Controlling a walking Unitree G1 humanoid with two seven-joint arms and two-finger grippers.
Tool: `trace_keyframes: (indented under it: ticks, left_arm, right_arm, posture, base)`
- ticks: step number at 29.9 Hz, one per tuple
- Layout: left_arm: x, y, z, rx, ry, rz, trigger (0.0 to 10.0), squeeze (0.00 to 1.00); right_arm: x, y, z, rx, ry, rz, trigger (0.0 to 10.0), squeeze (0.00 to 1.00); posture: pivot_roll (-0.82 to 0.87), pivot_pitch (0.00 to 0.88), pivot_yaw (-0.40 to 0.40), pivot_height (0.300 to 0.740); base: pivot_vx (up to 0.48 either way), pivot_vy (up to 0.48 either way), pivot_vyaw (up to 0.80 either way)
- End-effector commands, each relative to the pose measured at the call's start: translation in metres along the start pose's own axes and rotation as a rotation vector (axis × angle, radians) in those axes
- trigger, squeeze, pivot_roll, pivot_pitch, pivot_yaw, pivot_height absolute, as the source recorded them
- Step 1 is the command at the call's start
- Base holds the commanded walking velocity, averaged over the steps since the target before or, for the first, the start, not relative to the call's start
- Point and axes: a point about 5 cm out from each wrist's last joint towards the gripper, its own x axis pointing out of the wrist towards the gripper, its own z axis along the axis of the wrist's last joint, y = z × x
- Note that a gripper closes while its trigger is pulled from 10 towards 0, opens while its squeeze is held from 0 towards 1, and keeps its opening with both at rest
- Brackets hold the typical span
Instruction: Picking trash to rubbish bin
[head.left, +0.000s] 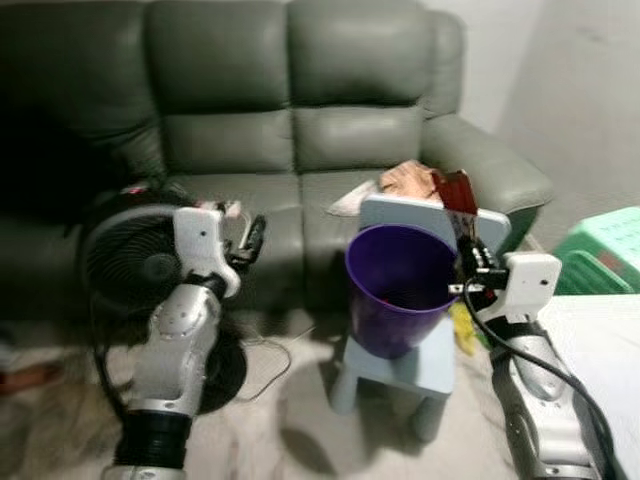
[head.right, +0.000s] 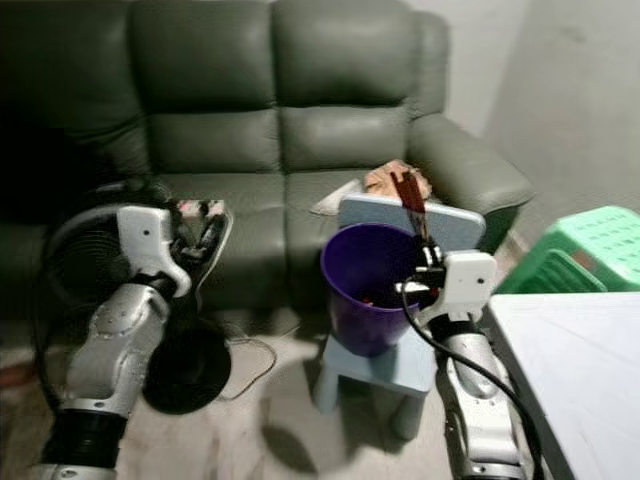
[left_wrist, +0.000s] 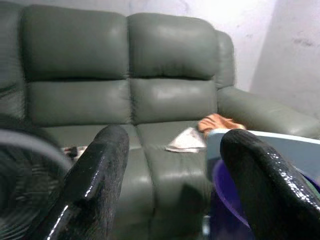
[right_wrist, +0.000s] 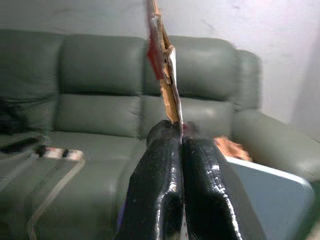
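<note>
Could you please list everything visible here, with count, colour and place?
sofa: one, dark green, at the back.
fan: one, black, on the floor before the sofa's left end.
bin: one, purple, on the stool.
stool: one, pale blue, before the sofa.
cardboard scrap: one, red-brown, in the right gripper, above the bin's right rim.
paper: one, white, on the sofa seat.
orange bundle: one, on the seat behind the stool.
crates: green, stacked at right.
left gripper: black, open, raised near the fan.
right gripper: black, shut on the scrap.
</note>
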Motion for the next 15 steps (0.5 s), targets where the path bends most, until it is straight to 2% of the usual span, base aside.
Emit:
trace_keyframes:
  ticks: [1,8,15]
  left_arm:
    - [-0.002,0.0,0.001,0.024,-0.005,-0.011,10.0,0.0]
    - [-0.007,-0.005,-0.007,-0.012,0.042,-0.059,10.0,0.0]
    - [-0.007,-0.004,-0.004,-0.02,0.035,-0.064,10.0,0.0]
  right_arm:
    - [-0.002,0.006,-0.003,0.043,0.024,0.046,10.0,0.0]
    - [-0.007,0.014,-0.011,0.029,0.074,0.102,10.0,0.0]
    - [-0.009,0.017,-0.013,0.041,0.09,0.134,10.0,0.0]
  posture:
    - [0.02,0.0,-0.047,0.74]
    - [0.02,0.0,-0.049,0.74]
    - [0.02,0.0,-0.049,0.74]
  base:
    - [0.0,0.0,0.0]
    - [0.0,0.0,0.0]
    - [0.0,0.0,0.0]
